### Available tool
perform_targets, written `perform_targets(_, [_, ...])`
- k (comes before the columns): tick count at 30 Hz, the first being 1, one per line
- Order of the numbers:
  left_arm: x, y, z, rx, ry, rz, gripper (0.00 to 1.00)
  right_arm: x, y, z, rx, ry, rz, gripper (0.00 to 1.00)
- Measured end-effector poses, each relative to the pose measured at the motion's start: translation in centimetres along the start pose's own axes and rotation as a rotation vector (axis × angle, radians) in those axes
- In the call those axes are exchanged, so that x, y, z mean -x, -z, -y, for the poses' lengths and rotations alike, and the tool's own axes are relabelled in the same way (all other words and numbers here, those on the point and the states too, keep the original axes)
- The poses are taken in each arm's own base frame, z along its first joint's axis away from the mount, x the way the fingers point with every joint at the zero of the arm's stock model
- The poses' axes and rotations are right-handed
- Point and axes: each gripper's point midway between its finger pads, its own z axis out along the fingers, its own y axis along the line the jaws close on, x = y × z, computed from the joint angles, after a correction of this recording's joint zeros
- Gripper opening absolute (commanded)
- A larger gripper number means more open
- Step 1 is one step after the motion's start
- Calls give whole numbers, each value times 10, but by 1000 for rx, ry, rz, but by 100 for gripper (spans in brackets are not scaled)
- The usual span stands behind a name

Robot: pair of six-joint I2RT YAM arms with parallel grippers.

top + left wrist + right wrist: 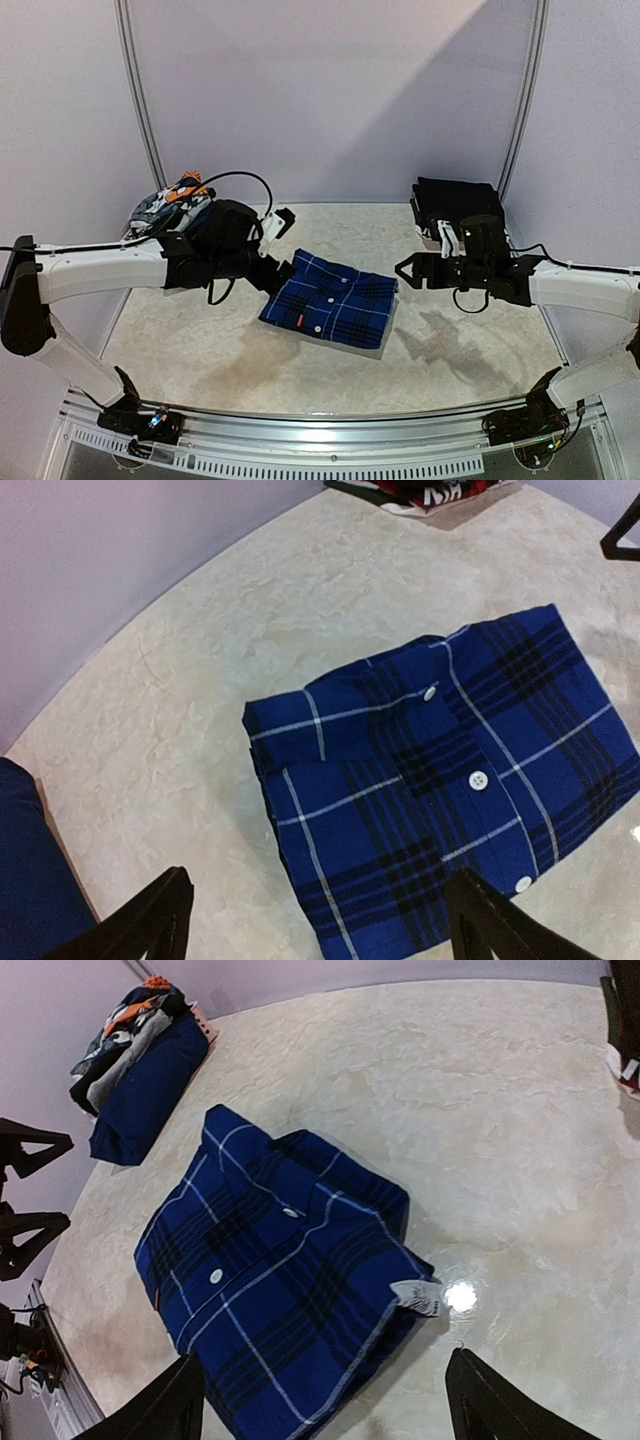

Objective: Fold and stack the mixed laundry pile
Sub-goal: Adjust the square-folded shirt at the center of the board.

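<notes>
A blue plaid shirt (330,300) (440,800) (280,1280) lies folded flat in the middle of the table, buttons up, with a white label (418,1295) sticking out at one corner. My left gripper (283,272) (320,935) hovers open at the shirt's left end, nothing between its fingers. At the shirt's right end my right gripper (405,272) (325,1410) hangs open and empty too. The mixed laundry pile (170,205) (140,1050), with navy, grey and orange pieces, sits at the back left.
A stack of black garments (455,205) (625,1020) rests at the back right by the wall; its dark, red and white edge (430,492) shows in the left wrist view. Navy cloth (25,870) lies close beside the left gripper. Flat walls stand at the table's back and sides.
</notes>
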Motion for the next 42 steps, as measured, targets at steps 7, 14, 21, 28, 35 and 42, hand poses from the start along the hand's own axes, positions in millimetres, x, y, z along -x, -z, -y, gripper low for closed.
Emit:
perform_targets(7, [-31, 5, 27, -73, 16, -55, 82, -24, -9, -37, 91, 69, -55, 84])
perform_targets(14, [-54, 6, 49, -134, 16, -102, 67, -50, -16, -68, 183, 114, -124, 79])
perform_targets(21, [-67, 8, 61, -184, 31, -134, 60, -83, -22, -91, 263, 156, -215, 69])
perform_targets(28, [-81, 4, 70, -216, 53, -148, 57, -114, -37, -96, 287, 167, -313, 52])
perform_targets(35, [-80, -23, 79, -222, 61, -144, 55, -113, -51, -103, 313, 159, -314, 39])
perform_targets(42, [-87, -51, 80, -210, 68, -161, 54, -129, -71, -90, 272, 150, -353, 37])
